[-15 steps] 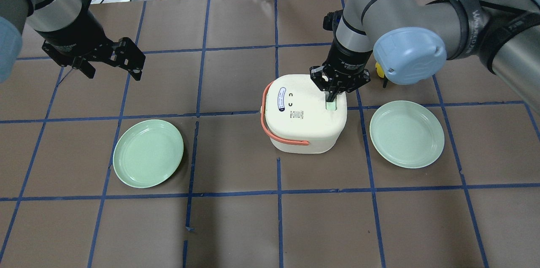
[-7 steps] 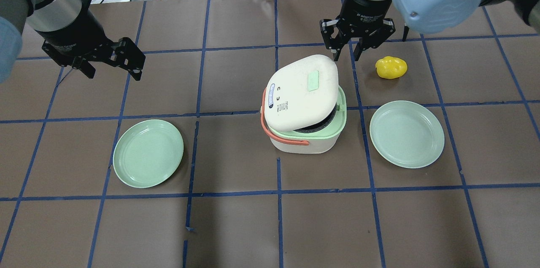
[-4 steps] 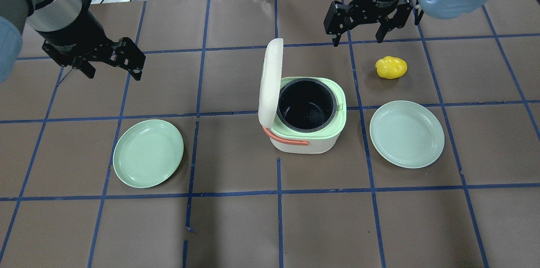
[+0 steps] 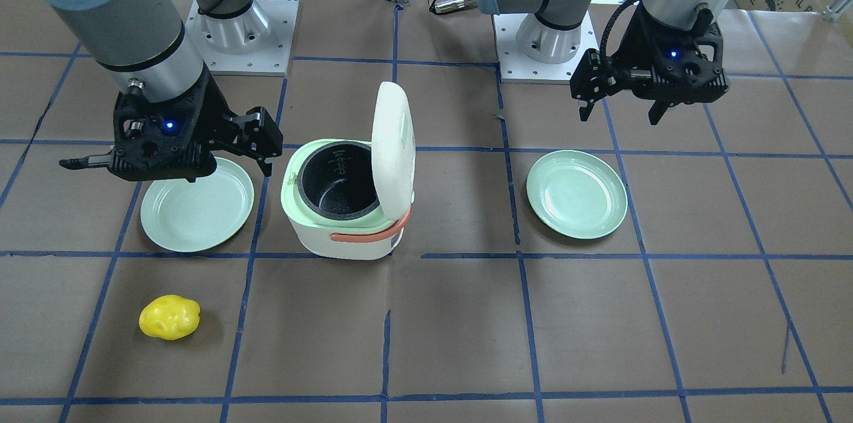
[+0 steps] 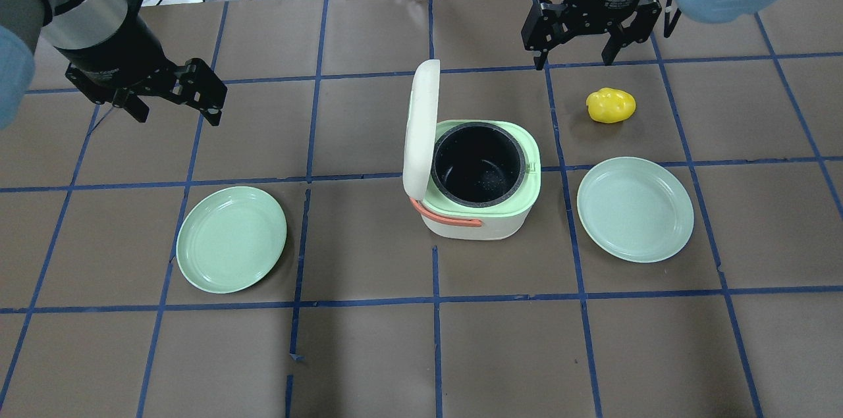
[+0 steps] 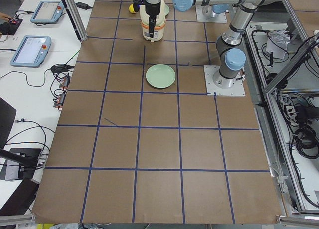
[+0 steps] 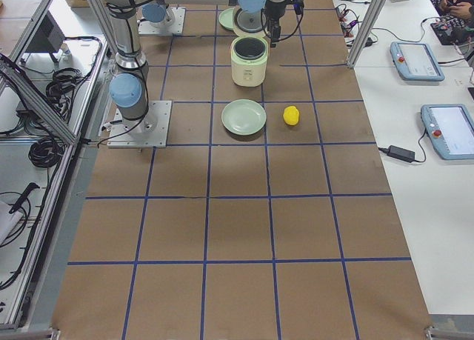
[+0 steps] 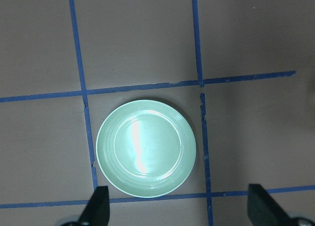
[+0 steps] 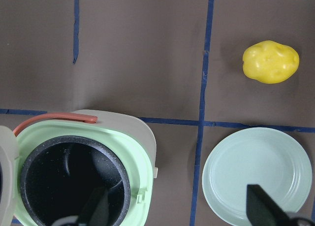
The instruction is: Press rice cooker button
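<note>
The rice cooker point(image 5: 484, 224) stands mid-table, white with a pale green rim and a coral handle. Its lid point(image 5: 421, 125) stands upright on the left side, and the black inner pot point(image 5: 479, 163) is bare. A pale green patch point(image 4: 402, 126) shows on the lid's outer face. My right gripper point(image 5: 574, 56) is open and empty, raised behind the cooker's right side. The right wrist view looks down on the cooker's rim point(image 9: 142, 162). My left gripper point(image 5: 178, 112) is open and empty, far to the left, above a plate point(image 8: 146, 147).
A yellow lumpy object point(image 5: 611, 105) lies behind and to the right of the cooker. One mint-green plate point(image 5: 231, 239) lies to the left, another point(image 5: 635, 209) to the right of the cooker. Blue tape lines cross the brown table.
My right gripper, shut with its fingertips on the lid's green patch, has lifted away toward the back and opened. The lid has swung up to upright. The left arm has not moved.
</note>
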Controlling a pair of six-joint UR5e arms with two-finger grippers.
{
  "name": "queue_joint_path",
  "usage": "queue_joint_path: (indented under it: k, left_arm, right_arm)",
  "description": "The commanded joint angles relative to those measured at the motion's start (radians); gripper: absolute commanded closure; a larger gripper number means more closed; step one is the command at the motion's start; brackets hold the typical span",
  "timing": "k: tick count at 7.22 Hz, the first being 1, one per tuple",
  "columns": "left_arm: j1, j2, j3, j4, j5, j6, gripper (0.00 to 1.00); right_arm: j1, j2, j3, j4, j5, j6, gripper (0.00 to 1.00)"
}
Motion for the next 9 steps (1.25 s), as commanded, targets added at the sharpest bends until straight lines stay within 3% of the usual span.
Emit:
queue_joint_path:
  k: [1, 9]
  left_arm:
    - [0.000, 0.000, 0.000, 0.000, 0.000, 0.000, 0.00]
    - [0.000, 0.000, 0.000, 0.000, 0.000, 0.000, 0.00]
  right_arm:
    - [-0.019, -0.007, 0.003, 0.021, -0.001, 0.000, 0.00]
    - [-0.006, -0.012, 0.006, 0.021, -0.013, 0.001, 0.00]
